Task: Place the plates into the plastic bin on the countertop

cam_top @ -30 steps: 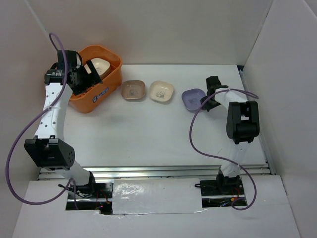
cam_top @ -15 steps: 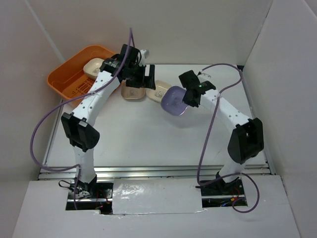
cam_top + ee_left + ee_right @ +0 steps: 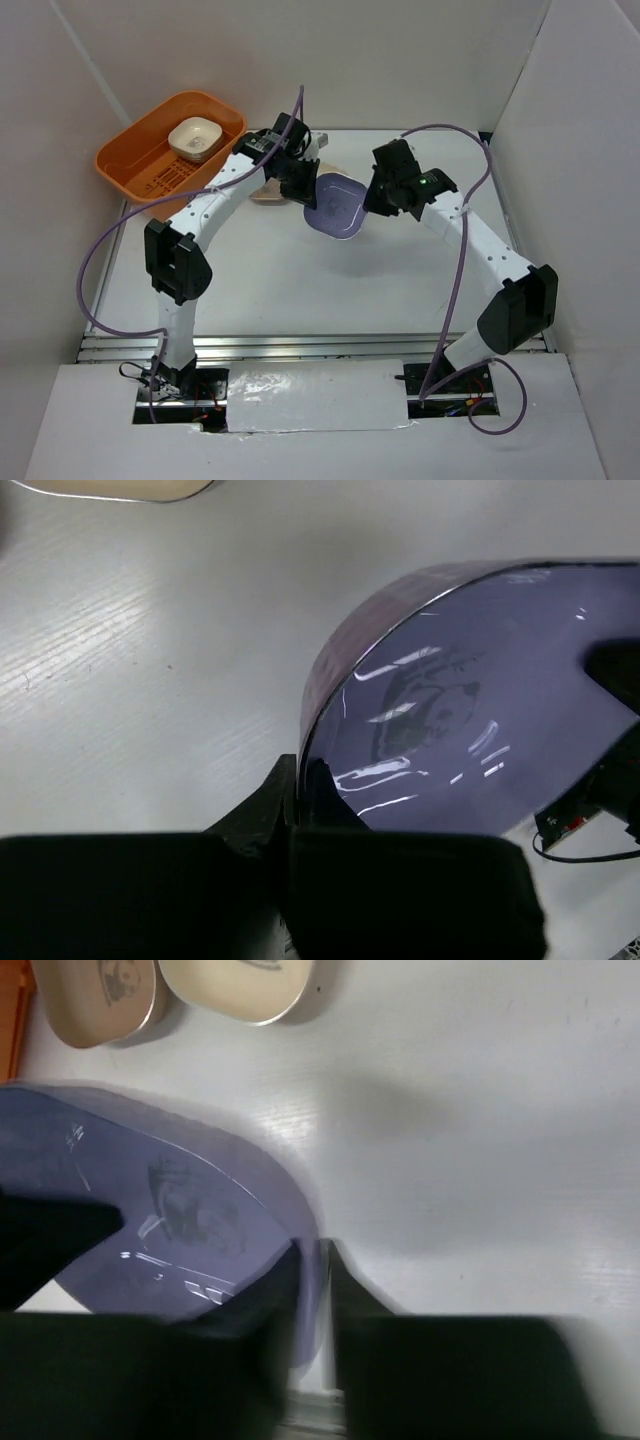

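A lavender plate point(image 3: 335, 205) hangs tilted above the countertop point(image 3: 300, 290), between both grippers. My left gripper point(image 3: 298, 770) is shut on its left rim, seen from above at the left gripper point(image 3: 305, 187). My right gripper point(image 3: 315, 1250) straddles the opposite rim with a sliver of gap beside one finger, so it stands slightly open. The plate's printed centre point(image 3: 420, 705) faces the left wrist camera. The orange plastic bin point(image 3: 140, 160) stands at the far left with a cream plate point(image 3: 195, 138) inside. A brown plate point(image 3: 100, 1000) and a cream plate point(image 3: 240, 985) lie on the countertop beyond.
The left arm's forearm point(image 3: 215, 195) stretches from the bin side toward the middle and partly covers the brown plate point(image 3: 262, 196). White walls close in the table at the back and both sides. A metal rail point(image 3: 300, 345) runs along the front edge.
The left gripper left the bin, swung right and shut on the lavender plate's rim. The right gripper carried that plate toward the centre and has loosened on it.
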Motion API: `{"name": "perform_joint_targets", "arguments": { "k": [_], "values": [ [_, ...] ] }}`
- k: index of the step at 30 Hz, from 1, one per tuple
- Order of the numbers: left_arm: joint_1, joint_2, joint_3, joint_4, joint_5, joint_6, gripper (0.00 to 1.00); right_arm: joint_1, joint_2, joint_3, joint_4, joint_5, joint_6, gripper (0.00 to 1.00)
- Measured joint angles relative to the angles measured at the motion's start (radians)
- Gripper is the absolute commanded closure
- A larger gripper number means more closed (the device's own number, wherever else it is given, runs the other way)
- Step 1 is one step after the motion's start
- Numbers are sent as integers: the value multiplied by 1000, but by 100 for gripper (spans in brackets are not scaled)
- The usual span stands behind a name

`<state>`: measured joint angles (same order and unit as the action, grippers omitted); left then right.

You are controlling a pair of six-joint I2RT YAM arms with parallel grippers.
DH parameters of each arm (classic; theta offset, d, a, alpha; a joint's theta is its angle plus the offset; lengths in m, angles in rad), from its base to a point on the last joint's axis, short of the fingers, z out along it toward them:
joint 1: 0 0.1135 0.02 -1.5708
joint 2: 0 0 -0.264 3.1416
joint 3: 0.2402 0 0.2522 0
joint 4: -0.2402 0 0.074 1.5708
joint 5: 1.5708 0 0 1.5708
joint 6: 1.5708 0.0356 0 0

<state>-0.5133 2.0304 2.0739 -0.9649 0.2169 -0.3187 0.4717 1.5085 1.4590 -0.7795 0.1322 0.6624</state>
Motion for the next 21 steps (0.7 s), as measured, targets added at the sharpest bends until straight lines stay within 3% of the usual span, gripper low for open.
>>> {"name": "perform_joint_targets", "arguments": {
  "k": [1, 5, 8, 14, 17, 21],
  "values": [
    [-1, -6, 3, -5, 4, 2, 100, -8, 0, -9, 3, -9, 9, 1],
    [22, -16, 17, 5, -108, -24, 100, -41, -23, -11, 10, -44, 30, 0],
    [121, -50, -25, 61, -133, -101, 100, -85, -73, -48, 33, -87, 48, 0],
    [567, -190, -180, 288, -113, -346, 100, -212, -195, -203, 61, -165, 58, 0],
    [743, -151, -102, 332, -125, -435, 100, -231, -203, -249, 67, -203, 55, 0],
    [829, 20, 117, 375, -78, -521, 100, -251, -207, -280, 69, -251, 49, 0]
  ]
}}
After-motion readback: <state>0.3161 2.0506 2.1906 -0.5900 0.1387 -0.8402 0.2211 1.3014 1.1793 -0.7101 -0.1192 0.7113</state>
